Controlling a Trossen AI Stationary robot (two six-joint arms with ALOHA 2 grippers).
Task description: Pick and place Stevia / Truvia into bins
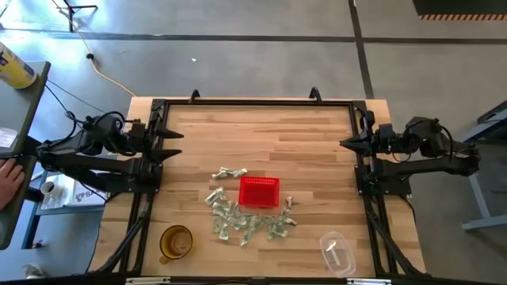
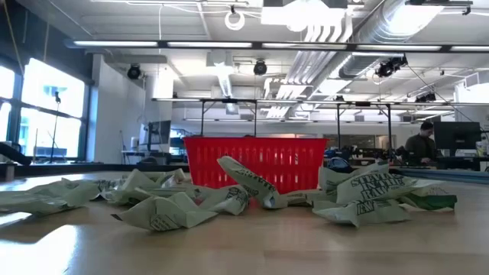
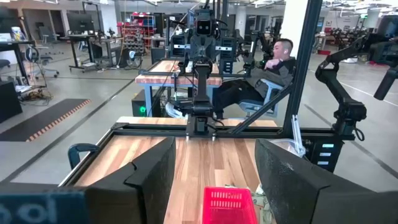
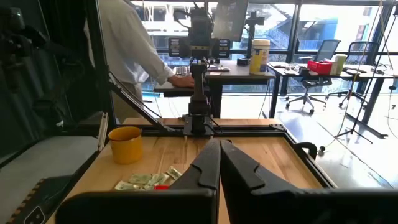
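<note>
Both arms parked at the table's side edges in the high view, well clear of the work: left gripper at centre left with fingers spread wide and nothing between them, right gripper at centre right with its fingers pressed together on nothing. Looks like a ready pose, no pick begun, each arm well apart from the pile. Red basket squarely in the lower middle of the frame, within reach of either arm, probably set there so packets need only a short carry. Stevia packets strewn on the wood around the basket's left and lower sides, a few more just above its left corner, crumpled and overlapping. Nothing visible inside the basket from above; mesh floor appears bare. Amber cup at lower left, contents impossible to tell. Clear cup on its side at lower right, something pale inside or beneath it, not identifiable. Whole job apparently ahead.
</note>
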